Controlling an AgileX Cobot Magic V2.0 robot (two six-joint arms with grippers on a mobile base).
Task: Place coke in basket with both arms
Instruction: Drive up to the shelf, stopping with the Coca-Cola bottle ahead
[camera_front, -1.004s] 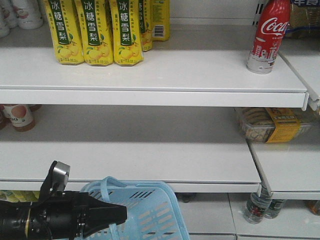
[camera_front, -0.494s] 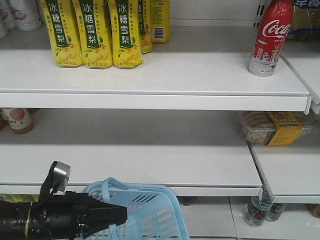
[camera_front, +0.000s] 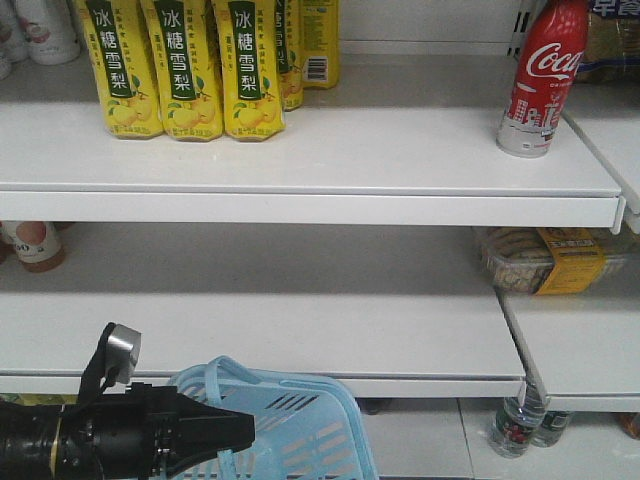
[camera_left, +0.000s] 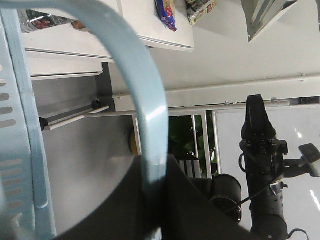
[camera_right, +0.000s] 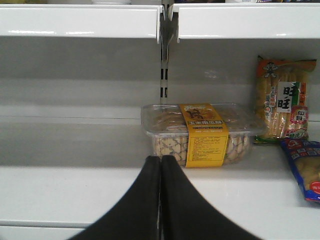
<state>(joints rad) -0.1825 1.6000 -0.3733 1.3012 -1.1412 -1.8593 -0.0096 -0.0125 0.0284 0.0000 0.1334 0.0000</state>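
The coke (camera_front: 540, 80), tall and red with white Coca-Cola script and a silver base, stands upright near the right end of the top shelf (camera_front: 350, 165). It is well apart from the yellow pear-drink cartons (camera_front: 190, 70) at the left. The light blue basket (camera_front: 310, 425) hangs low in the front view, below the middle shelf (camera_front: 300, 320) and far from the coke. The left claw (camera_front: 240, 432) is clamped on the basket's handle (camera_left: 150, 100), which arcs out of its black fingers in the left wrist view. The right claw (camera_right: 160, 161) has its fingers pressed together with nothing between them. It points at a clear snack box with a yellow band (camera_right: 200, 132) on the shelf level beneath the coke.
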